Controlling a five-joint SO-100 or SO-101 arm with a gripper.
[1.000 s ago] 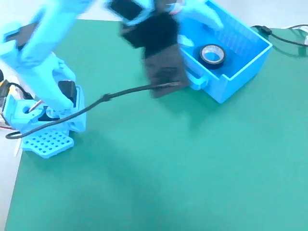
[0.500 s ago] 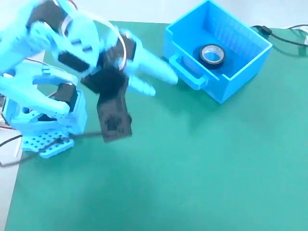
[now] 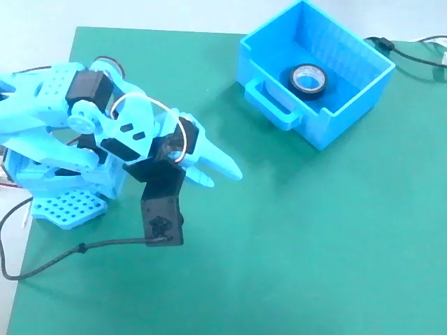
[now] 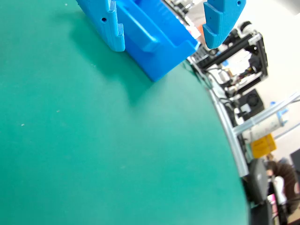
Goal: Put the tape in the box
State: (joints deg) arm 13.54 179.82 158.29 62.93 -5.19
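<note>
The black tape roll (image 3: 308, 78) with its pale inner ring lies flat inside the bright blue box (image 3: 349, 105), at the far right of the green mat in the fixed view. My gripper (image 3: 226, 179) hangs over the mat left of the middle, well short of the box, open and empty. In the wrist view my two light-blue fingers (image 4: 107, 26) stand wide apart with nothing between them. The box (image 4: 161, 63) shows beyond them with its loop handle facing me. The tape is hidden in that view.
The arm's base (image 3: 59, 202) and a black cable (image 3: 70, 255) sit at the mat's left edge. Another black cable (image 3: 412, 56) runs behind the box. In the wrist view, equipment (image 4: 243, 51) stands beyond the table's edge at the right.
</note>
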